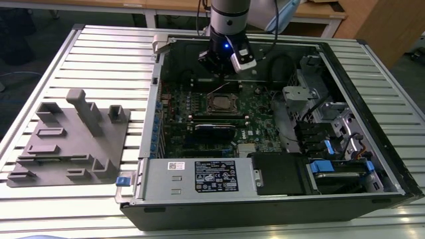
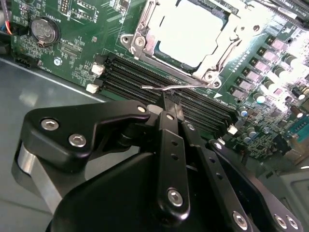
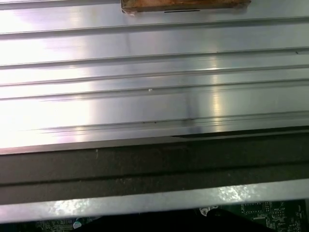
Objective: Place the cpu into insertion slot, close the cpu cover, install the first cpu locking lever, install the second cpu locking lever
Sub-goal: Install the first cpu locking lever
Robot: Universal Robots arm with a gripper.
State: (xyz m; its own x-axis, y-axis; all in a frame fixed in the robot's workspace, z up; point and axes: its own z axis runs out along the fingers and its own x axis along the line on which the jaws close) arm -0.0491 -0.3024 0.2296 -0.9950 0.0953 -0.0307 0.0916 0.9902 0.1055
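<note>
Slatted aluminium forms the bench. An open computer case lies flat across most of it, with a grey parts fixture beside it toward the exterior view's left. Along the bench's near edge, as the exterior view has it, the case holds a silver power supply. Beyond that, the green motherboard spreads toward the far edge.

Past the middle of the board sits the insertion slot. In the second wrist view the cpu lies inside it, its pale metal top showing through the window of the cpu cover, which looks folded flat over it. Beside the socket, above the black memory slots, a thin wire locking lever stands free of the board.

The hand hangs over the far part of the case. Its two black fingers are drawn together with barely a gap, and the lever's bent end lies just beyond their tips.

I judge the chip and cover steps done and a lever step in hand; whether this is the first or the second lever I cannot tell. Seating it, I reckon, calls for a steady press down and a small sideways swing to tuck the wire under its catch without it slipping from that narrow grip.
</note>
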